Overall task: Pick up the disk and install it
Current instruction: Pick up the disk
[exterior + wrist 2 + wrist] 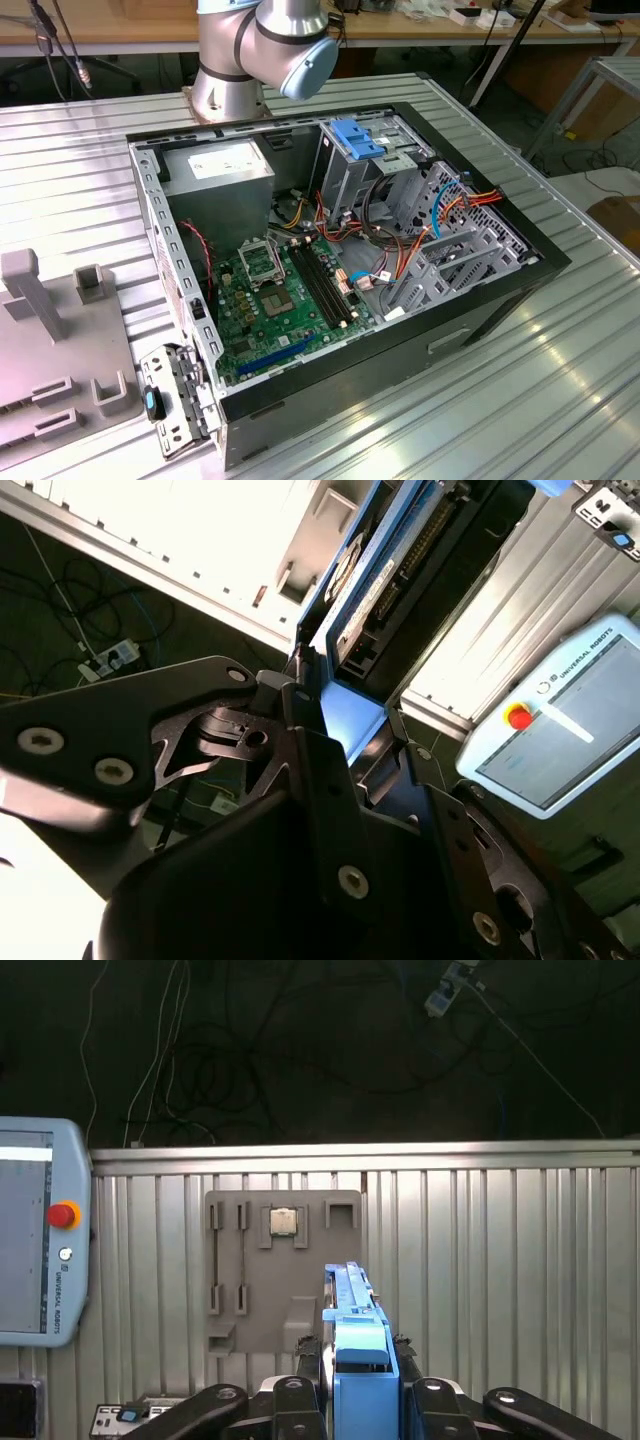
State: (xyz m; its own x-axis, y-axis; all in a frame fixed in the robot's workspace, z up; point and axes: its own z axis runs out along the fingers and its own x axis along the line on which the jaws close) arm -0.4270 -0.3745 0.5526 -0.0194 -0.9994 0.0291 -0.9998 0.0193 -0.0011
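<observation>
The disk (352,1300) is a flat drive in a bright blue carrier frame, seen edge-on in the first wrist view, high above the ribbed table. My gripper (358,1358) is shut on it, with a black finger (306,1352) pressed against each side of the blue frame. In the second wrist view the disk (372,575) shows its label and connector edge, and the gripper (345,722) clamps its blue end. The open computer case (150,200) lies on its side on the table, with the arm's base (240,70) behind it.
Inside the case are a drive cage with a fixed blue bracket (356,136), a grey power-supply box (220,168), a motherboard (275,300) and loose cables. A grey fixture plate (250,1290) holding a chip (283,1222) lies on the table. A teach pendant (35,1230) lies nearby.
</observation>
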